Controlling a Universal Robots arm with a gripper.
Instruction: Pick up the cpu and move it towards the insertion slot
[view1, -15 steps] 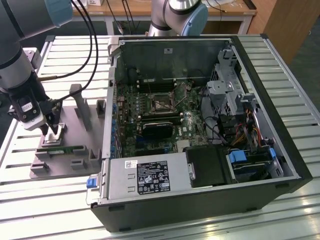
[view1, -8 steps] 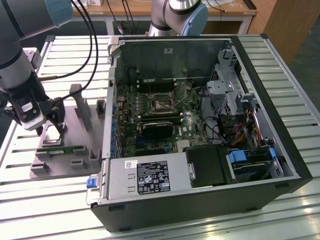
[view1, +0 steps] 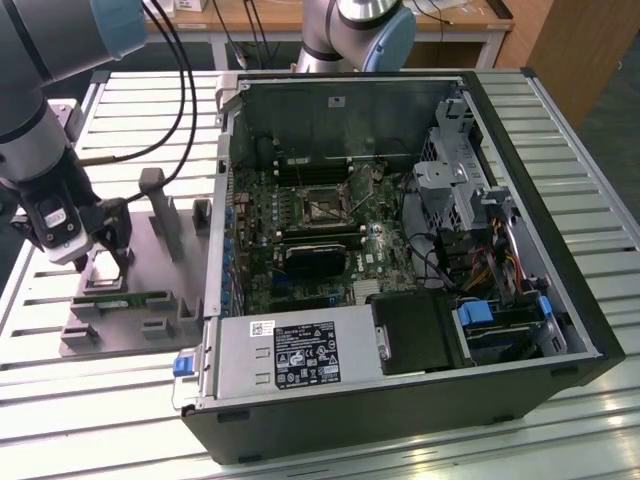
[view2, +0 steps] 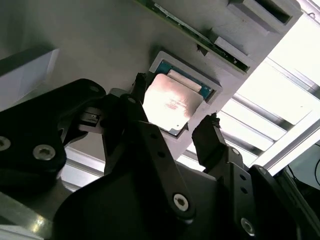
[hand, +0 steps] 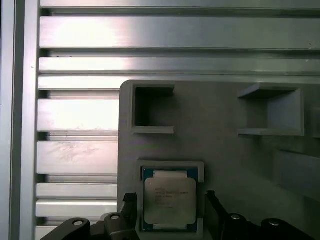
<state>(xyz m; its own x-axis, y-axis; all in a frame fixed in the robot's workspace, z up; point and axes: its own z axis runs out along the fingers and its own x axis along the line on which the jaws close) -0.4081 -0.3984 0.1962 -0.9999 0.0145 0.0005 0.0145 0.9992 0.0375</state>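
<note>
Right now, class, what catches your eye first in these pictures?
The open black computer case dominates the exterior view, with the square, metal-framed insertion slot showing inside. At the exterior view's left, the black gripper hangs over a grey tray, its jaws open either side of the silvery square cpu lying in its recess.

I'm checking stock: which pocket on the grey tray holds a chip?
The framed pocket that the open gripper straddles: a silvery square chip lies in it. The two open-sided pockets beyond are empty.
</note>
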